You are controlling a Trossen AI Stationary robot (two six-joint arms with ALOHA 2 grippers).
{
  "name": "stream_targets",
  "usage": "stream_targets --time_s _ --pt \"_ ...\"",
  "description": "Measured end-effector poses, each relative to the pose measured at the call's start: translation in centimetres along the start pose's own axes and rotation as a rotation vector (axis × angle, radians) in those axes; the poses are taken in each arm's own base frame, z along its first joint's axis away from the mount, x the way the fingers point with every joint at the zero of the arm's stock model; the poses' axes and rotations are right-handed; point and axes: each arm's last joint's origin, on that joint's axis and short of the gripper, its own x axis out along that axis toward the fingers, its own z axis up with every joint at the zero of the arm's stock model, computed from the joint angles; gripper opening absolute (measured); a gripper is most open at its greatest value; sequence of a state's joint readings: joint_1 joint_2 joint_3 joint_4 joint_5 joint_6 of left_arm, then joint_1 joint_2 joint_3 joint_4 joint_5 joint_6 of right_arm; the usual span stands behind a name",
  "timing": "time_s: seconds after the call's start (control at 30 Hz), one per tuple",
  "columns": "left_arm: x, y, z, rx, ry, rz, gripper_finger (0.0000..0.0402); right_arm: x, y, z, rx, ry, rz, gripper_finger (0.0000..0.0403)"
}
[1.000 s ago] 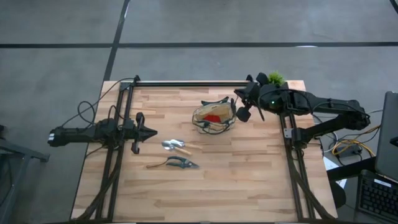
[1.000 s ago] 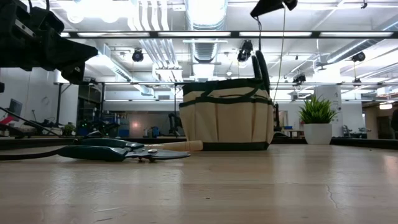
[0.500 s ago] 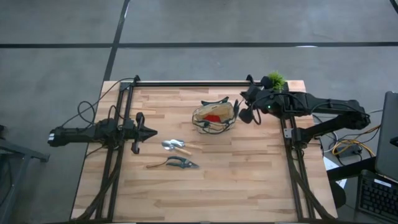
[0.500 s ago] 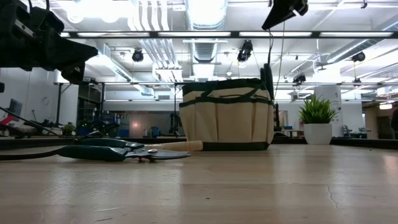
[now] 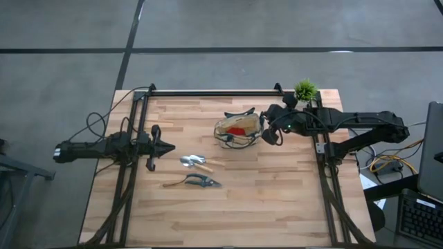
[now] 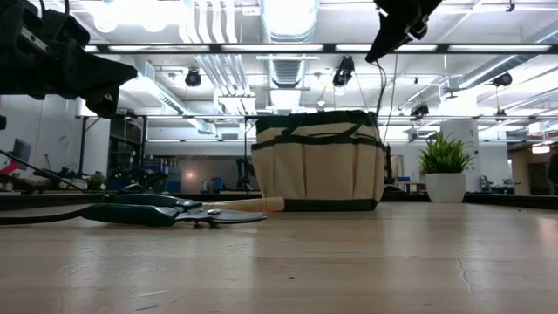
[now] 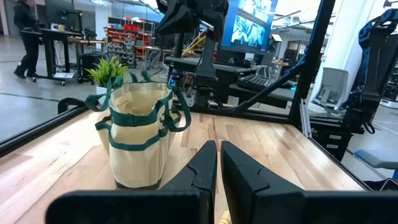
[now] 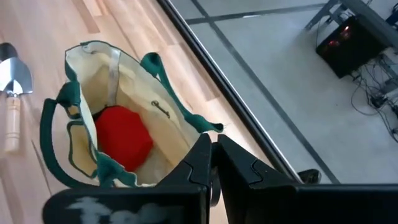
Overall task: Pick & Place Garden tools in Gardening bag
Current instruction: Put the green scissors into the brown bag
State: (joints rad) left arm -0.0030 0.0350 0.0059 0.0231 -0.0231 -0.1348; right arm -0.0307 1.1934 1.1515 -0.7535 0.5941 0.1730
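Tan fabric gardening bag (image 5: 239, 129) stands mid-table with the red rounded item (image 8: 123, 137) inside, and our right gripper (image 5: 270, 136) hangs just beside its rim, fingers closed on nothing. Trowel (image 5: 196, 163) and pruning shears (image 5: 193, 182) lie on the wood near our left gripper (image 5: 168, 146), also pinched together and empty.

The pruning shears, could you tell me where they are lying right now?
In the high view the pruning shears lie on the table, just in front of the trowel, nearer the left arm.
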Motion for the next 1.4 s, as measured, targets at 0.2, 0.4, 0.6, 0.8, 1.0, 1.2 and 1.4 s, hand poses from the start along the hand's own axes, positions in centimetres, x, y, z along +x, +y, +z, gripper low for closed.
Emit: stream_targets --time_s 0.2,0.4,0.6,0.8,1.0,1.2,1.4 --pt "0.0 0.0 0.0 0.000 0.000 0.000 0.0026 -0.1 0.1 -0.1 0.019 0.011 0.049 0.0011" --pt "0.0 0.0 0.0 0.000 0.000 0.000 0.0026 -0.1 0.4 -0.2 0.046 0.032 0.146 0.0011" --pt "0.0 0.0 0.0 0.000 0.000 0.000 0.0026 -0.2 0.4 -0.1 0.056 0.021 0.150 0.0017" --pt "0.0 0.0 0.0 0.000 -0.001 0.000 0.0026 -0.5 0.9 0.3 0.065 -0.015 0.175 0.0049" --pt "0.0 0.0 0.0 0.000 -0.001 0.000 0.0026 -1.0 1.8 1.0 0.052 -0.096 0.262 0.0099" --pt "0.0 0.0 0.0 0.000 -0.001 0.000 0.0026 -1.9 3.6 2.4 0.014 -0.244 0.498 0.0144" --pt "0.0 0.0 0.0 0.000 -0.001 0.000 0.0026 -0.3 6.1 2.6 -0.052 -0.258 0.561 0.0150"
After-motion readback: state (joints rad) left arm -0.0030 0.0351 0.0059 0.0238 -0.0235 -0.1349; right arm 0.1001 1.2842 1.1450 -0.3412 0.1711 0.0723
